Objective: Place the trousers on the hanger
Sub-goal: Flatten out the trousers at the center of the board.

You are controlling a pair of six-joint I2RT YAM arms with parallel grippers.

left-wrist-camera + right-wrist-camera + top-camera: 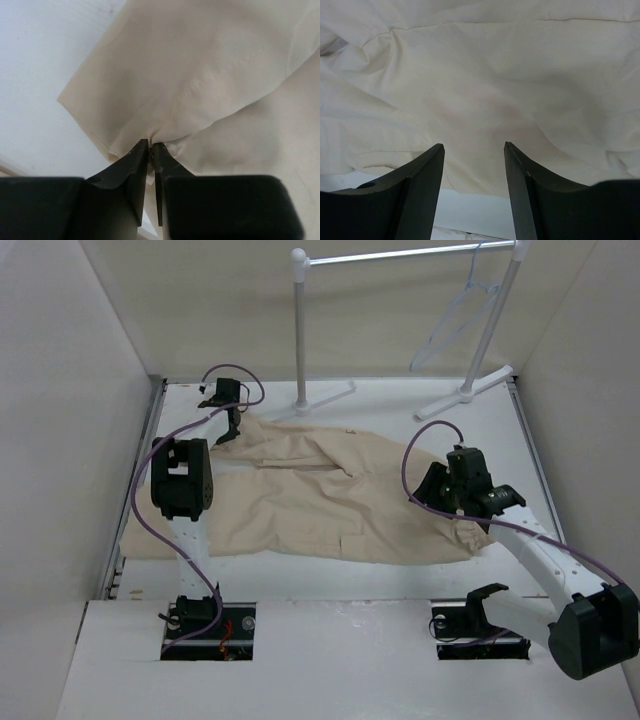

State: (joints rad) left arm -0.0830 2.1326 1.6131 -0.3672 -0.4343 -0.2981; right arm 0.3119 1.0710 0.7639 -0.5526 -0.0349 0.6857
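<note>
Pinching a thin fold of trousers (210, 75) with left gripper (151, 146), hovering spread-open with right gripper (474, 146); liable to slip once lifted.

bright, even light; shadows soft and faint; wrist views washed out, dark fingers (415, 195) slightly blurred

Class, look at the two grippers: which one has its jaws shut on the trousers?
The left gripper: its jaws pinch a fold of the trousers. The right gripper has its jaws apart over the cloth, gripping nothing.
</note>
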